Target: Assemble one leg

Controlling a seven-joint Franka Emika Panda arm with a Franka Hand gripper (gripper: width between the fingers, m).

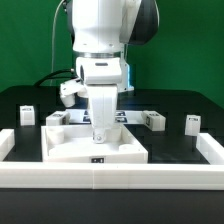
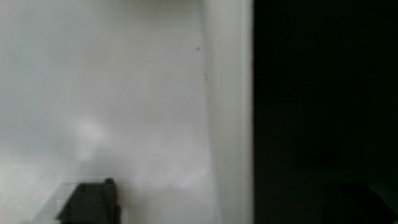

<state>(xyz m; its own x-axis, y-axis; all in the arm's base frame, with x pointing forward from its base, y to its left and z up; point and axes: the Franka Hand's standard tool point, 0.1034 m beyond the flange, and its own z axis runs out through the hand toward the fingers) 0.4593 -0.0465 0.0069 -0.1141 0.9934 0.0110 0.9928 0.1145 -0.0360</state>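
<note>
The large white square panel (image 1: 95,148) lies flat at the table's front middle. My gripper (image 1: 101,131) points straight down, low over the panel's far part. In the wrist view the panel (image 2: 125,100) fills most of the picture, very close, with black table beside its edge. One dark fingertip (image 2: 89,205) shows over the white; the other is barely visible against the black. The jaws stand wide apart and hold nothing. Several small white tagged legs lie flat: two at the exterior view's left (image 1: 27,115) (image 1: 57,120) and two at its right (image 1: 153,120) (image 1: 192,123).
A low white wall (image 1: 110,178) runs along the table's front and up both sides. A white part (image 1: 68,90) sits behind the arm at the exterior view's left. The arm's body hides the table's far middle.
</note>
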